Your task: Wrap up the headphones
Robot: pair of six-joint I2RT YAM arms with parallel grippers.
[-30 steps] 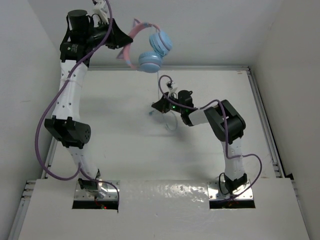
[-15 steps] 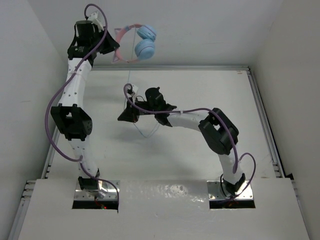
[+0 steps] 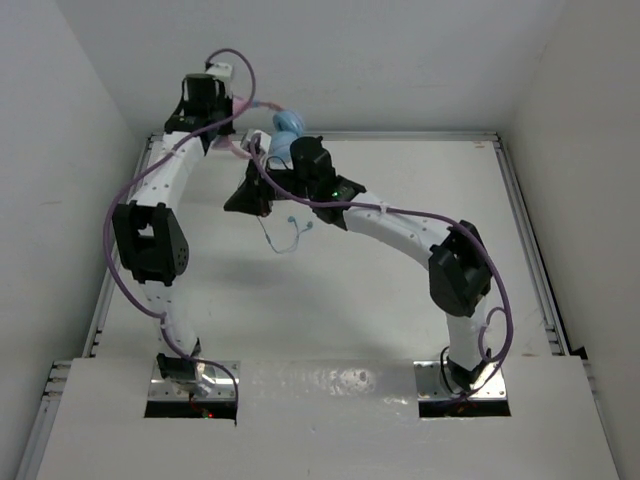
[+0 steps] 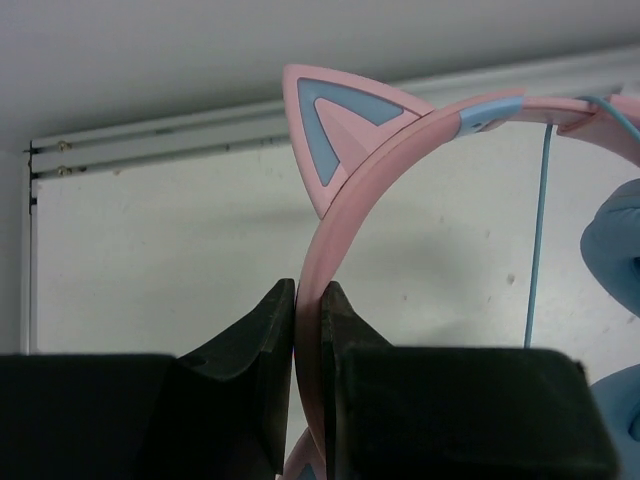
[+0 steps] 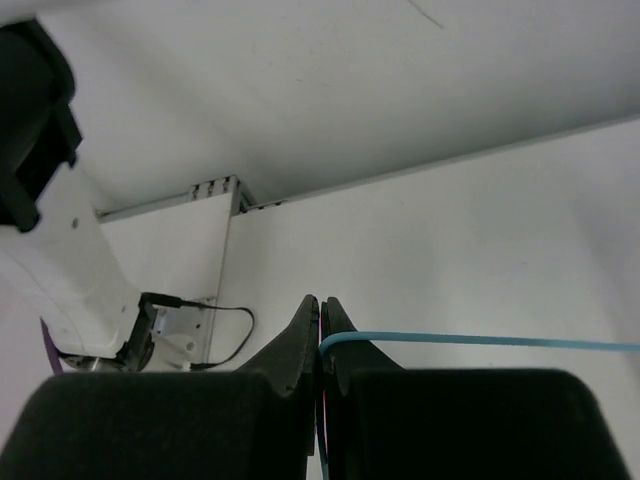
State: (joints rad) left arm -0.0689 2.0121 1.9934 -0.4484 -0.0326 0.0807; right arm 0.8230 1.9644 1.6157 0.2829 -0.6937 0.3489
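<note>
Both arms have shifted over the last second: the left arm has brought the headphones point(image 3: 287, 128) down from high against the far wall to the far side of the table point(image 3: 420, 300), left of centre, and the right arm has swept from near the table's centre a little to the left, so that the two grippers now stand close together. Left gripper point(image 4: 307, 300): jaws pressed narrowly on the pink headband point(image 4: 400, 140), just below one cat-ear point, with the band rising out of the grip and curving off to the right; the grip appears secure. Two light blue ear cups show at the right edge of that view. Right gripper point(image 5: 321, 305): jaws closed to a slit with the thin blue cord point(image 5: 480, 341) pinched between the tips, the cord running off taut to the right. From above, this gripper sits just near and left of the ear cups, and the free end of the cord hangs from it in a loose loop towards the table; whether the plug touches the surface cannot be told. Assessment: the closing of the gap has taken up most of the cord run between cup and pinch point, which suits laying a turn about the headphones. No turn can be confirmed as wound yet, so the wrap is judged to be in its early part. Risk noted: the slack tail may snag as the right arm circles.
</note>
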